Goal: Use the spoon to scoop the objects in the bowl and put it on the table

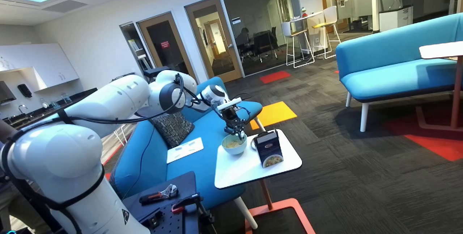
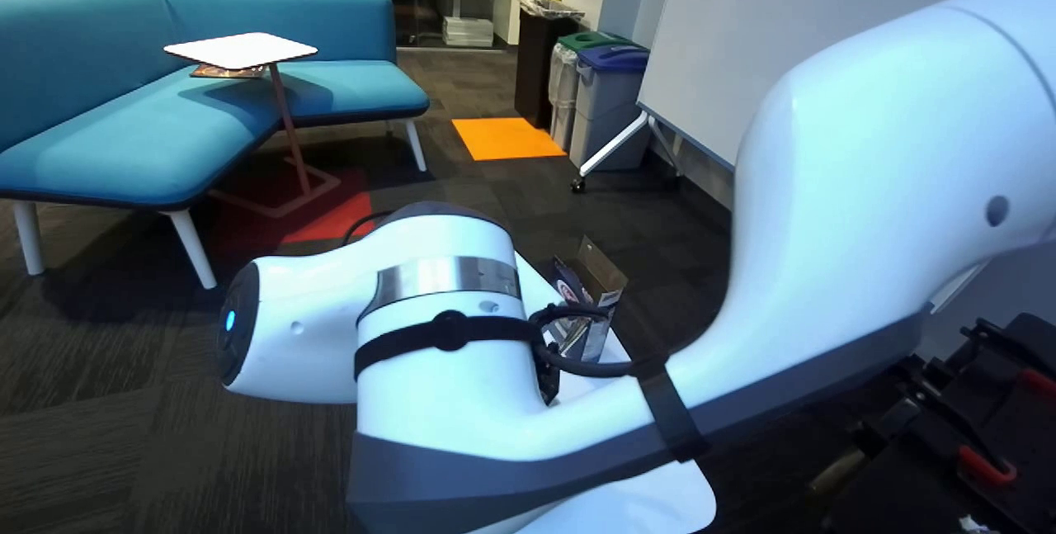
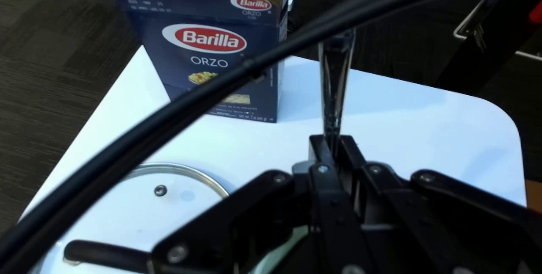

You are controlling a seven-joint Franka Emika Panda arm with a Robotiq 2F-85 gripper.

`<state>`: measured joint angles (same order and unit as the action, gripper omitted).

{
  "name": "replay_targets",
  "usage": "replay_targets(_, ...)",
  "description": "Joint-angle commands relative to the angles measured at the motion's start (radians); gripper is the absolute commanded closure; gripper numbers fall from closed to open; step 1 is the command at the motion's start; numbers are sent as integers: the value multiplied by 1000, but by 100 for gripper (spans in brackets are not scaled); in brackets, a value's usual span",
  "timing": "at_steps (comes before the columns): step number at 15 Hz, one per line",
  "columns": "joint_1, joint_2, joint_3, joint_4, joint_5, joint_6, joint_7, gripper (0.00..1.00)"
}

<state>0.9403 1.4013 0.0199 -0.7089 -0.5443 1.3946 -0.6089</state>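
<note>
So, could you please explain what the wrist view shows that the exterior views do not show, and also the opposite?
Only the wrist view clearly shows the gripper shut on what looks like the shiny handle of the spoon, and the readable word ORZO on the pasta box.

Only the exterior views show a blue sofa, the adjustable wrench and the small pale pieces inside the bowl.

Both share the white table with the pasta box standing on it. Of the bowl, the wrist view probably gives just a pale green sliver.
</note>
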Motion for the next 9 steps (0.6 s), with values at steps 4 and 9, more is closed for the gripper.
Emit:
replay_targets(4, 1, 65, -22, 84, 3, -26, -90, 97)
replay_targets(9, 6, 92, -22, 125, 8, -7, -147, 97)
